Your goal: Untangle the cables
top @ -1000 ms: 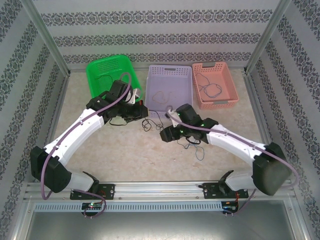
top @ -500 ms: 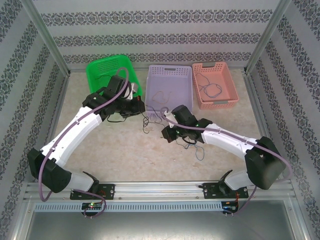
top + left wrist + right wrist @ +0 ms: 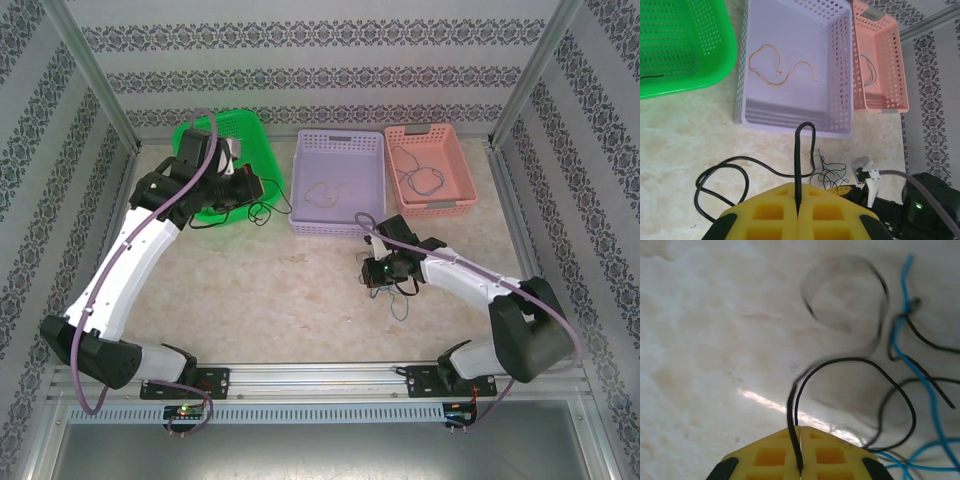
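Here, left tool [image 3: 798, 194] pinching black cable [image 3: 720, 171] by green basket [image 3: 715, 65], right tool [image 3: 799, 434] clamping black strand [image 3: 855, 361], open tabletop [image 3: 305, 262] between.

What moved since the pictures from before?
The left gripper, shut on a black cable, pulled it back toward the green basket. The right gripper closed on a second black cable and moved right, away from the left one. The purple basket and pink basket stayed put.
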